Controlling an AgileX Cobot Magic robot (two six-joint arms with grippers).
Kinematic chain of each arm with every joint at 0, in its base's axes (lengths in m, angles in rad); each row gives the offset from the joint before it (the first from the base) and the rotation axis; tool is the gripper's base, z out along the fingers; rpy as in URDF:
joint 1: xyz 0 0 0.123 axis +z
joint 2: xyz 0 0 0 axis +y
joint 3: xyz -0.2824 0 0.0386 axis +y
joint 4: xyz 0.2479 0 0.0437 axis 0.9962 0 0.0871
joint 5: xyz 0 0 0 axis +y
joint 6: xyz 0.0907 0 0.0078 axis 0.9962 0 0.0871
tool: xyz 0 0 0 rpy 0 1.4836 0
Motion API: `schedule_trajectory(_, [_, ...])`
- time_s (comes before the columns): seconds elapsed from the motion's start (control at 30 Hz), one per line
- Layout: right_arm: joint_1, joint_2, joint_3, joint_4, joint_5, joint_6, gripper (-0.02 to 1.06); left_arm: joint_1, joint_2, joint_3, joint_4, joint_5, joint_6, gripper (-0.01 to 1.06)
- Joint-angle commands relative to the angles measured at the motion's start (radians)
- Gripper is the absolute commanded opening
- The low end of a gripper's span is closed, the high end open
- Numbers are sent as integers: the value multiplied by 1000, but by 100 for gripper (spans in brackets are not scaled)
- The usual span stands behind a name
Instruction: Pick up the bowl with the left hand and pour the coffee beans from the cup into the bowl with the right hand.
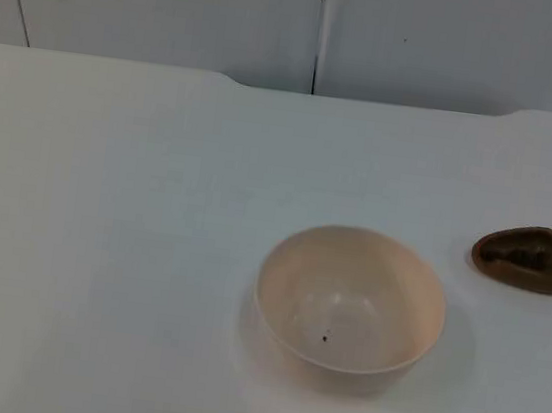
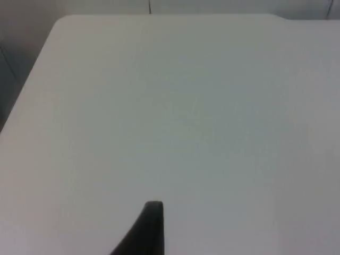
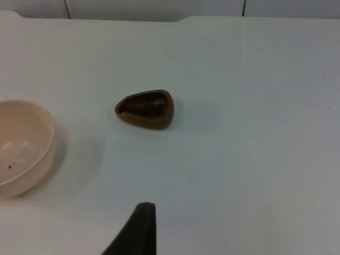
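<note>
We cannot tell how either pincer is set. Our left gripper [image 2: 151,234] hangs over bare table [image 2: 175,106], waiting. Beyond our right gripper [image 3: 139,234] stands the cup [image 3: 146,109], beans dark inside, and off to its side the bowl [image 3: 21,146], upright and untouched. The cup is low and tapered: a careless pinch could tip it and scatter beans. A one-sided rim grip could tilt the bowl.
</note>
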Motion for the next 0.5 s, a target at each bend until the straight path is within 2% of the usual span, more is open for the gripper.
schedule_trajectory(0.0, [-6, -4, 2, -2, -4, -6, 105, 3, -5, -22, -6, -26, 6, 105])
schedule_trajectory(0.23, [-6, -4, 2, -2, -4, -6, 105, 3, 28, -79, -22, -44, 0, 105])
schedule_trajectory(0.47, [-6, -4, 2, -2, -4, -6, 105, 3, 97, -99, -63, -107, 0, 105])
